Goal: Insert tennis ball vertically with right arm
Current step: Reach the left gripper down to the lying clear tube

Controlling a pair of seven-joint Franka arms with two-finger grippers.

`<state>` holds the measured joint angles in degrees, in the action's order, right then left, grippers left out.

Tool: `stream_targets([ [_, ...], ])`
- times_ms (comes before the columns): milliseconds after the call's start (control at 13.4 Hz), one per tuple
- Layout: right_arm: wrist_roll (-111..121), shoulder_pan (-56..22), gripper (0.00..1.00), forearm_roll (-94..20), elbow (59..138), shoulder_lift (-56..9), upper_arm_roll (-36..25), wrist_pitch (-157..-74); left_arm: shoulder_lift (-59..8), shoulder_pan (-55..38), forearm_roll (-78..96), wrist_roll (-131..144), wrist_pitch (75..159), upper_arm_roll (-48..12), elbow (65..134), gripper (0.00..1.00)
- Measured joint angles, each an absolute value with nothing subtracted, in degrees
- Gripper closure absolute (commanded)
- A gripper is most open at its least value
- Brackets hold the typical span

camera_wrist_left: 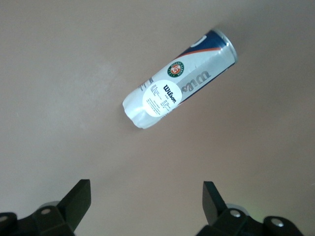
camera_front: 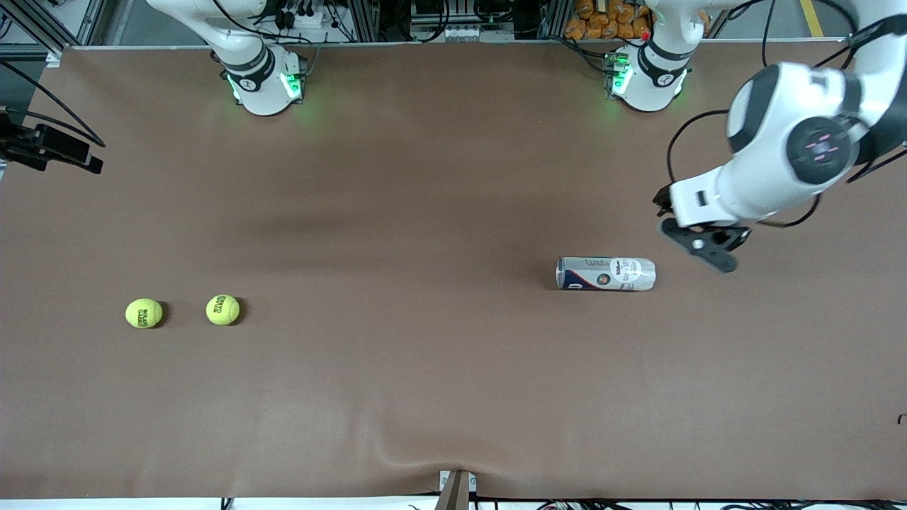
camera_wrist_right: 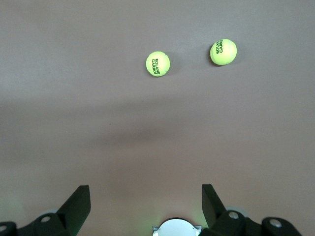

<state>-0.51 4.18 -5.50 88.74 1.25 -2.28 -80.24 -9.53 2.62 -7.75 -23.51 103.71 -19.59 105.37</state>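
A brown table mat (camera_front: pixel 425 212) covers the whole work surface, with a shallow wrinkle at the edge nearest the front camera. Along the top of the front view stand aluminium frame posts, cables and a heap of orange objects (camera_front: pixel 602 20).

Toward the right arm's end lie two yellow-green tennis balls, one (camera_front: pixel 144 313) nearer that end and the other (camera_front: pixel 222 309) just beside it, apart.

The right gripper (camera_wrist_right: pixel 146 201) hangs released above bare mat, fingers spread wide.

Toward the left arm's end, a Wilson tennis ball can (camera_front: pixel 606 273) lies on its side; its contents cannot be seen.

The left gripper (camera_wrist_left: pixel 146 199) hovers beside the can, fingers spread, gripping nothing.
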Motion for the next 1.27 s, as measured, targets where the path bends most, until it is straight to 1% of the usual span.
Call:
stream_targets([
  [224,-0.5,4.2,0.00,-5.5,88.7,1.3,-2.3,-80.2,-15.1,-1.1,-15.5,-24.4,105.8,-21.7,105.3,0.00],
  [524,-0.5,4.2,0.00,-5.5,88.7,1.3,-2.3,-80.2,-22.1,-4.4,-22.0,-29.1,107.1,-21.9,104.3,0.00],
  [1271,-0.5,4.2,0.00,-5.5,88.7,1.3,-2.3,-80.2,-28.8,-7.1,-34.6,-32.5,106.9,-21.9,103.8,0.00],
])
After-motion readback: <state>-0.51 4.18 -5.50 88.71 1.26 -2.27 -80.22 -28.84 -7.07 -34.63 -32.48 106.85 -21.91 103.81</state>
